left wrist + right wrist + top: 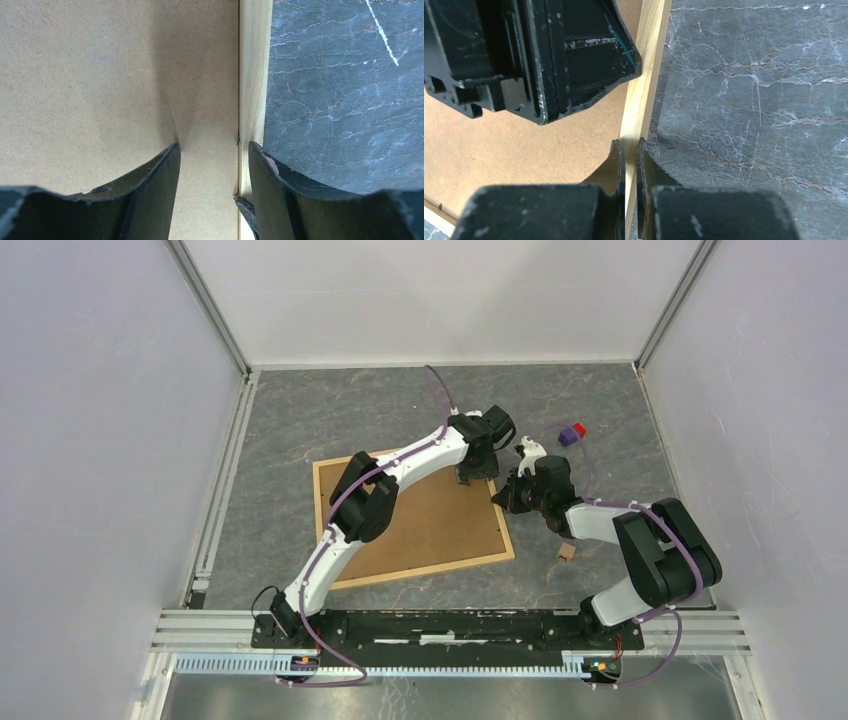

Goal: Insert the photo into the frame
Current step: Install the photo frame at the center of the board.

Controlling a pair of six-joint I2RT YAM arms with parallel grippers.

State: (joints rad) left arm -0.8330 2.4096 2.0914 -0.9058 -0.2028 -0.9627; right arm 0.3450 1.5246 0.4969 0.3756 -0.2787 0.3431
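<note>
- Here, the frame [425, 530] lay back-up on the table [330, 410].
- The left hand [212, 150] stood open, one finger over its edge.
- The right hand [630, 150] pinched that edge.

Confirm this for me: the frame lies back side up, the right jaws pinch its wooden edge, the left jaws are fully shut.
Not the left jaws: they stand open, one of them over the wooden edge of the frame, as the left wrist view shows. The rest stands: back side up, right jaws pinching.
</note>
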